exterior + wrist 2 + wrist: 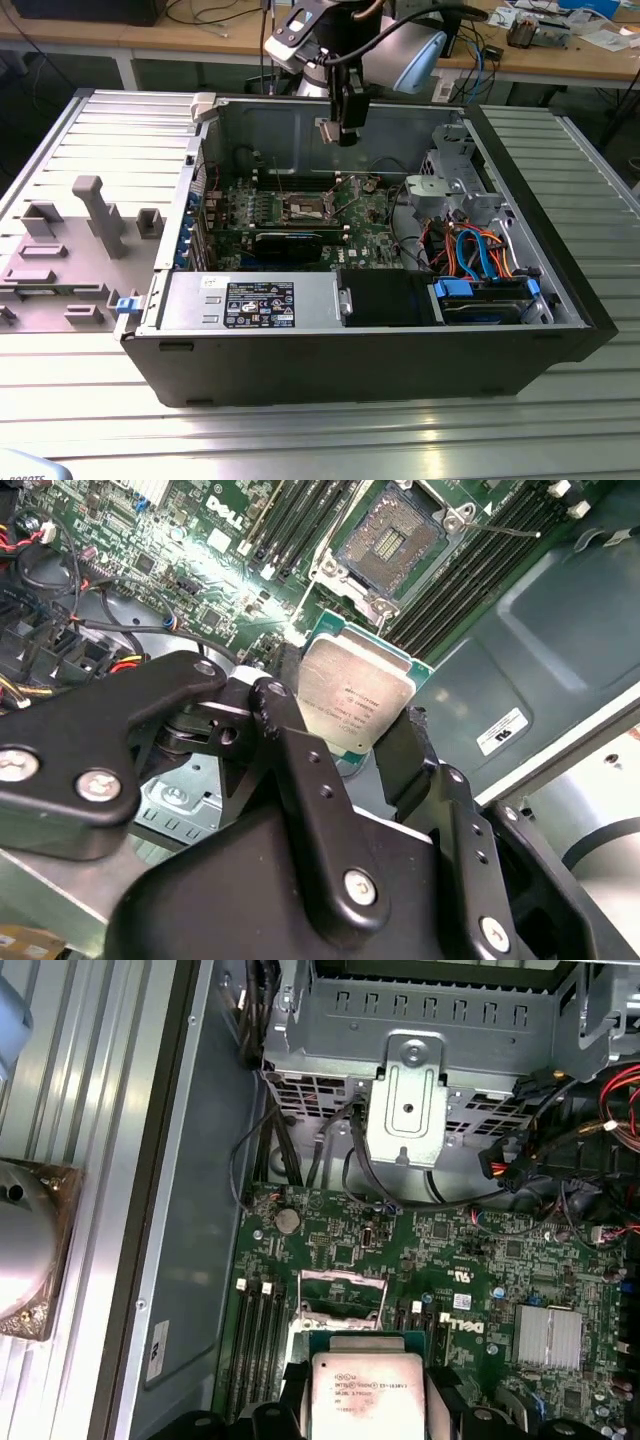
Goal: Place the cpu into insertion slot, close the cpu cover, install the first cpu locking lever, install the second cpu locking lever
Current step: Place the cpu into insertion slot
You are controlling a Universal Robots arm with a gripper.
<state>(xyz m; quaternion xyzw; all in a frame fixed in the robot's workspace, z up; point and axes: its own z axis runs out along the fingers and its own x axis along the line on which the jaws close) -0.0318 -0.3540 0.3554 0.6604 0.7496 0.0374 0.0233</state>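
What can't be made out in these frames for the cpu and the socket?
- cpu: lower edge hidden behind the claw, second wrist view.
- insertion slot: one corner cut off by the picture edge, second wrist view; partly behind the cpu, first wrist view.
- Slot interior: too small to read, exterior view.

Small print stands on the cpu point(355, 705) lid. A white logo point(228, 505) is on the green circuit board point(150, 550), a white sticker point(502, 730) on the case wall point(560, 630), a black label point(259, 304) on the power supply point(318, 290).
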